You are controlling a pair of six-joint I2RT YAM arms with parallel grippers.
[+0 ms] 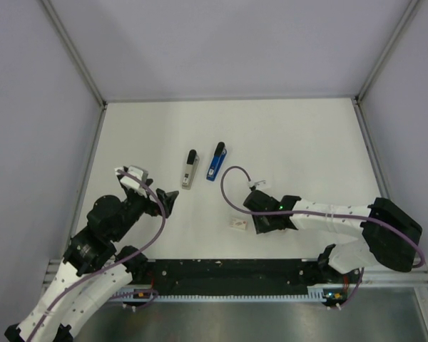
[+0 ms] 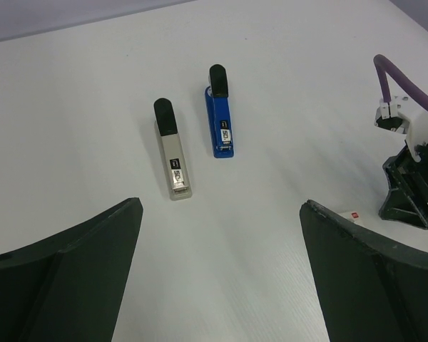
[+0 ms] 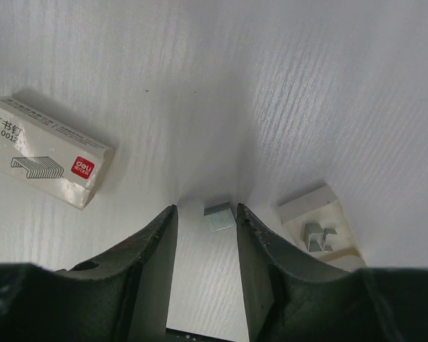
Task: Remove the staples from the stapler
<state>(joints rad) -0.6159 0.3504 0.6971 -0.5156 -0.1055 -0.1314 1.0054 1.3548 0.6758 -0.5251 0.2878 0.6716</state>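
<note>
The blue stapler [image 1: 215, 162] lies closed on the white table, dark ends showing; in the left wrist view it [image 2: 220, 122] lies ahead, well beyond the fingers. My left gripper [image 1: 170, 201] is wide open and empty [image 2: 220, 206], hovering near-left of both staplers. My right gripper [image 1: 262, 222] is low over the table, near-right of the stapler. Its jaws [image 3: 205, 209] are narrowly apart. A small strip of staples [image 3: 219, 216] lies on the table between the tips, close to the right finger [image 3: 271, 271], not clamped.
A grey stapler [image 1: 190, 169] lies just left of the blue one, also in the left wrist view [image 2: 172, 160]. A white staple box [image 3: 46, 160] lies left of my right gripper, also in the top view [image 1: 238, 224]. An open box tray with loose staples [image 3: 321, 231] lies to its right.
</note>
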